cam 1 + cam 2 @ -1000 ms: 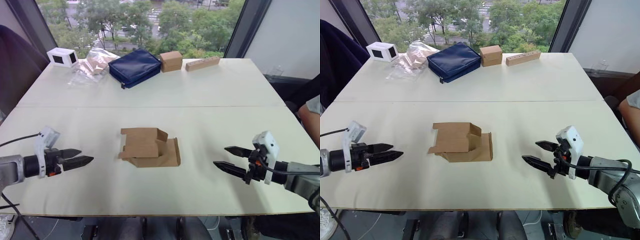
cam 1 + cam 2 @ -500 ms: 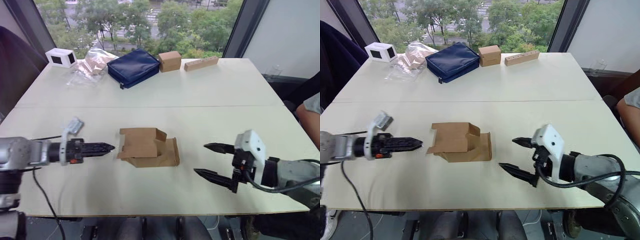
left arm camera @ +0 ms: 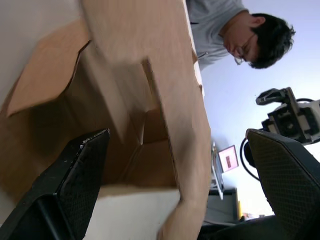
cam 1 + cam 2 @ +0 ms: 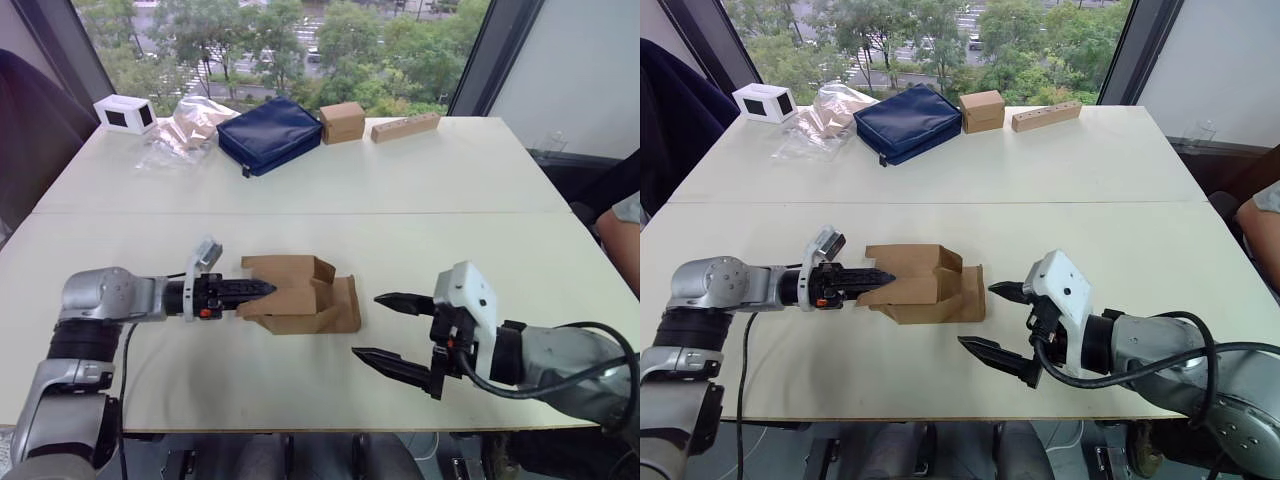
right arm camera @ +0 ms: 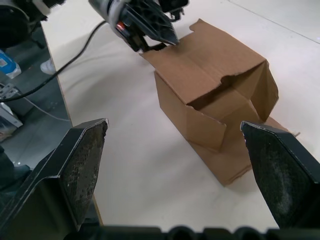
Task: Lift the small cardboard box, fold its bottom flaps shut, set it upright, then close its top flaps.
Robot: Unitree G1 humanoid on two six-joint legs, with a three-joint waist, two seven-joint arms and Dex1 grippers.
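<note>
**A:** How do the jaws stand on each arm?

**B:** The right gripper (image 4: 392,331) has its jaws spread wide with nothing between them; it hangs well above the pale matte bench (image 4: 420,190), near the right side of the small plain brown corrugated cardboard box (image 4: 300,295) but apart from it. The left gripper (image 4: 254,290) reaches its slim black fingers to the box's left end. In the left wrist view its jaws are parted, with the cardboard between them; whether they press on it I cannot tell.

**A:** And the box itself?

**B:** It lies on its side near the middle of the bench's front half, both ends open. In the left wrist view the inside (image 3: 145,145) looks hollow, bare cardboard walls and nothing in it that I can make out. The flaps on the left end (image 4: 902,272) splay outward, one lying flat along the top; the flaps on the right end (image 4: 343,300) stand loose, one large panel lying flat on the bench. Which end is top or bottom I cannot tell.

**A:** What sits at the back?

**B:** A soft navy blue fabric pouch (image 4: 270,133), a crinkled clear plastic bag (image 4: 186,125), a small white box with a dark window (image 4: 124,113), a squarer tan cardboard box (image 4: 342,121) and a long narrow tan block (image 4: 405,126).
</note>
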